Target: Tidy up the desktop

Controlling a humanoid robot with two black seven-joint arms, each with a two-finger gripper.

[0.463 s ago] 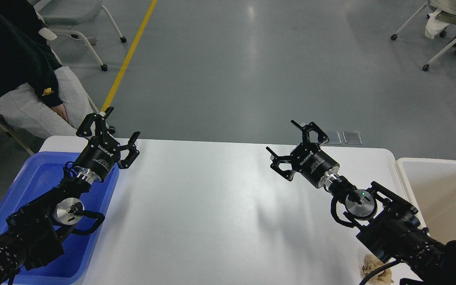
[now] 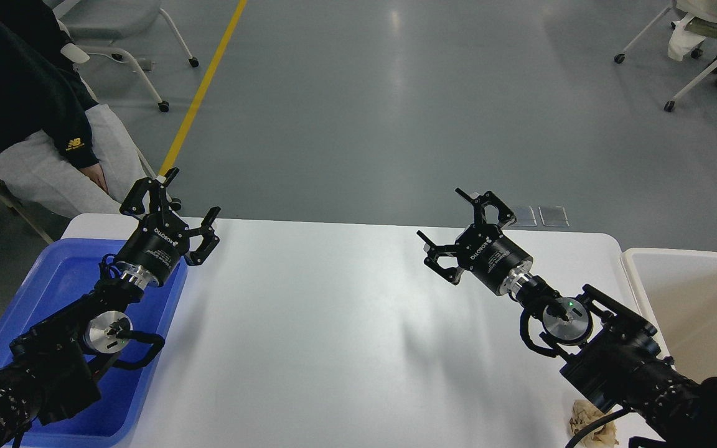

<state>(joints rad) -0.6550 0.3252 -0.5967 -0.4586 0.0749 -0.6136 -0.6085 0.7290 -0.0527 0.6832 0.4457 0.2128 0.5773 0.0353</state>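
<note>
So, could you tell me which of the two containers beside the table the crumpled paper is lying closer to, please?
The cream bin on the right. The crumpled paper sits at the table's near right corner, under the right arm; the blue tray is at the opposite, left end.

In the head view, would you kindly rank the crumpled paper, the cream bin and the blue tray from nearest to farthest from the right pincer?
From the right pincer:
1. Cream bin, off the desktop's right edge.
2. Crumpled paper, at the near right corner, under the right arm.
3. Blue tray, far left.
</note>
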